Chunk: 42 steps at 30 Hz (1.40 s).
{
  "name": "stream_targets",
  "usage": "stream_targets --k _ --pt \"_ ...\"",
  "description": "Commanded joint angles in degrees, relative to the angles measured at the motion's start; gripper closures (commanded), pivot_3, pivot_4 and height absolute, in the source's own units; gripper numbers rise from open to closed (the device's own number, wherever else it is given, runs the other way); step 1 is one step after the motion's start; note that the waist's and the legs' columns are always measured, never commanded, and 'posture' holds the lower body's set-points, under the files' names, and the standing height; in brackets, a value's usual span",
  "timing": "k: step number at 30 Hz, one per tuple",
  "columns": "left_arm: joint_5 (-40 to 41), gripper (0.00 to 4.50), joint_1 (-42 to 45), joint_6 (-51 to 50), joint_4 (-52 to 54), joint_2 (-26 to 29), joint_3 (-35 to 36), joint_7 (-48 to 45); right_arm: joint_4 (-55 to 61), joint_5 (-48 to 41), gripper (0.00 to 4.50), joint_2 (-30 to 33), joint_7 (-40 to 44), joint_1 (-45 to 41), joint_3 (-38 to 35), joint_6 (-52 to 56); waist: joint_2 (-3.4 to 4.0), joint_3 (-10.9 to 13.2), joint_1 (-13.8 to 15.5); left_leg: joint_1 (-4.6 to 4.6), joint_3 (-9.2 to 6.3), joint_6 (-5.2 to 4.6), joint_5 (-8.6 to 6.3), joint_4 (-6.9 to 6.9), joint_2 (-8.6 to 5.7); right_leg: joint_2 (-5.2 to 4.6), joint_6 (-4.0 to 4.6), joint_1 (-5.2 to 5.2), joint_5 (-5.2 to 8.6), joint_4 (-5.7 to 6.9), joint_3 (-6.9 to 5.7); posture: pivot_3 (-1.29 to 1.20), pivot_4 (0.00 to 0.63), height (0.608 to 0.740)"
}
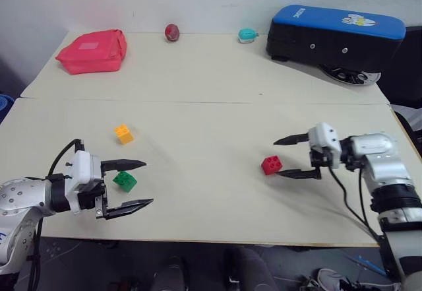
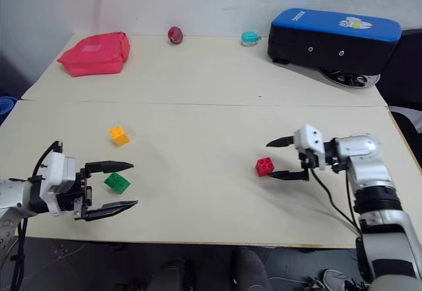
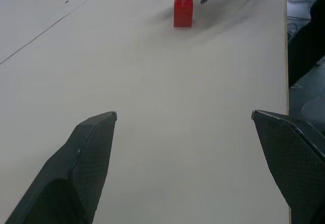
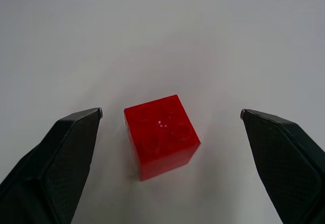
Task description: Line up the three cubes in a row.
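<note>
On the pale tabletop [image 1: 217, 99], read from left to right, none of the three bricks yet forms a row. Left gripper [image 1: 136, 184] — its two black fingers spread wide and holding nothing — hovers low at about eight o'clock of the table, with the small green plastic studded brick [image 1: 124, 181] between the fingers as seen from the head, though contact cannot be confirmed. Just beyond it, at roughly eleven o'clock from the green brick, stands the small orange-yellow plastic studded brick [image 1: 123, 133], near but not touching. Well apart, toward four o'clock of the table, sits the small red plastic studded brick [image 1: 271, 165]; the right gripper [image 1: 277, 158] faces it with fingers equally wide, and in the right wrist view the brick lies on the surface in the gap between the pads, untouched on either side.

Progress, as judged: nothing is placed. Green and orange-yellow are loosely paired on the left — red remains isolated on the right. Remaining work appears to be closing on the red brick, carrying it across to the other two, then straightening all three into one line.
</note>
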<state>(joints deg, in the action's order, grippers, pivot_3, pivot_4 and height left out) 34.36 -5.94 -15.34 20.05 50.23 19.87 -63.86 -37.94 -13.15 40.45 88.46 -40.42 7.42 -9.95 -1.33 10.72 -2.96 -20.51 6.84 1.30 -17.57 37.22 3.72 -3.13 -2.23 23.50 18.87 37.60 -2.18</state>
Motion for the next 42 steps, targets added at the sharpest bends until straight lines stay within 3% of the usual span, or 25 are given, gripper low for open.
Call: stream_targets --k 1,5,10,12,13,17,21,31,36,42 --pt "-0.43 0.01 -0.23 0.98 2.17 -0.54 0.80 0.79 -3.00 1.92 0.00 -0.38 3.98 -2.71 2.07 -0.64 0.00 0.00 -0.06 0.00 0.00 0.00 0.00 0.00 -0.01 -0.01 0.00 0.00 0.00 0.00 0.00 0.00 0.150 0.740" --pt "-0.55 0.00 -1.59 1.03 3.01 -0.81 1.74 1.23 -6.63 2.25 0.54 -1.37 4.03 -4.30 2.95 -4.24 0.00 0.00 -0.15 0.01 0.00 0.00 0.00 -0.02 0.01 0.00 0.00 0.00 0.00 0.02 0.00 0.00 0.150 0.740" --pt "-0.60 0.00 -3.52 1.34 3.42 -0.90 3.11 1.38 -7.79 -0.96 2.23 -1.97 4.04 -4.62 3.20 -7.36 0.00 0.00 -0.39 0.03 0.01 0.00 0.00 -0.02 0.02 0.01 0.00 0.01 0.00 0.04 0.02 0.00 0.150 0.740" --pt "-0.82 0.00 -3.64 1.63 2.94 -0.87 3.19 1.25 -2.32 -2.99 2.92 -1.24 4.04 -2.76 5.10 -5.92 0.01 0.00 -0.34 0.04 0.01 -0.02 -0.01 -0.03 0.02 0.01 0.00 0.01 0.00 0.06 0.01 0.00 0.150 0.740" --pt "-0.88 0.00 -3.64 1.69 2.78 -0.88 3.20 1.25 -0.23 -3.48 3.06 -0.81 4.04 -2.04 5.94 -5.39 0.01 0.00 -0.33 0.04 0.01 -0.03 -0.02 -0.02 0.02 0.00 0.00 0.01 0.00 0.07 0.02 0.00 0.150 0.740" --pt "-1.27 0.00 -3.72 2.14 2.24 -0.86 3.08 1.17 20.91 -5.50 3.04 -1.64 -2.75 4.78 6.06 13.01 0.01 0.00 -0.10 0.04 -0.02 -0.04 -0.03 -0.06 0.03 -0.01 0.00 0.03 0.00 0.09 0.00 0.00 0.150 0.740" --pt "-1.53 0.00 -4.20 2.13 2.46 -1.14 2.73 1.40 36.93 -5.47 3.04 -3.24 -10.57 11.97 6.59 22.65 0.01 0.00 -0.12 -0.01 -0.07 -0.11 -0.09 -0.07 0.04 -0.03 0.00 0.07 0.00 0.09 -0.03 0.00 0.150 0.740" --pt "-1.81 0.00 -4.19 2.14 2.02 -1.04 2.23 1.13 38.86 -2.04 3.04 -6.14 -18.05 14.35 7.38 24.68 0.00 0.00 -0.19 -0.01 -0.08 -0.21 -0.16 -0.12 -0.02 -0.09 0.02 0.08 0.01 0.09 -0.10 0.00 0.150 0.740" --pt "-2.00 0.00 -3.62 2.17 1.45 -0.83 2.29 1.05 32.01 0.70 3.04 -7.37 -14.75 12.30 8.54 15.45 0.00 0.00 -0.14 -0.01 -0.08 -0.22 -0.16 -0.09 -0.04 -0.09 0.01 0.06 0.01 0.08 -0.10 0.00 0.150 0.740" --pt "-1.92 0.00 -5.66 2.09 0.48 -0.97 6.01 1.59 32.77 -2.63 1.03 -7.34 -12.85 11.35 5.52 14.86 0.00 0.00 -0.24 -0.02 -0.07 -0.22 -0.16 -0.10 -0.02 -0.07 0.01 0.08 0.01 0.08 -0.11 0.00 0.150 0.740"
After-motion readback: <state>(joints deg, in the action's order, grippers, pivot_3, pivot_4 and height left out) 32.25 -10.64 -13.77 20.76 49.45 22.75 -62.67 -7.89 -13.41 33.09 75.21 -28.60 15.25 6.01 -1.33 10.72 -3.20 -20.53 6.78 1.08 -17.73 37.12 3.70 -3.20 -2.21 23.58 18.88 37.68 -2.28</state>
